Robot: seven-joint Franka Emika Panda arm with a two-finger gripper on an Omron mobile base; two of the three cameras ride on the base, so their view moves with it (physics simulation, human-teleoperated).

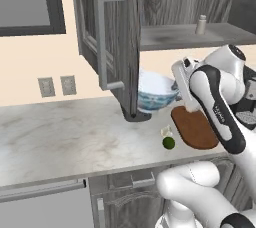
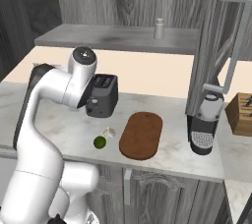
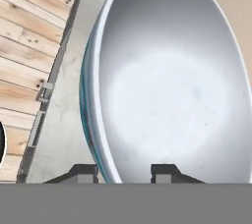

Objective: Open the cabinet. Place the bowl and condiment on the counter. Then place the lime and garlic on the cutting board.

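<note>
White inside and patterned blue outside, the wide round bowl (image 3: 167, 80) sits pinched at its rim by the two-finger gripper (image 3: 125, 171), one dark fingertip (image 3: 165, 173) within and one without, held above the light marble counter (image 1: 65, 132); it looks stiff, glazed, slippery and chippable, so the thin rim seems the only purchase. Below lie the small dark green lime (image 1: 168, 143) and off-white garlic bulb (image 1: 166, 131) beside the reddish-brown oval cutting board (image 1: 196, 128), then the open dark grey cabinet (image 1: 117, 42) door crowding the bowl, and farthest the pale shaker condiment (image 1: 201, 24) on its shelf
</note>
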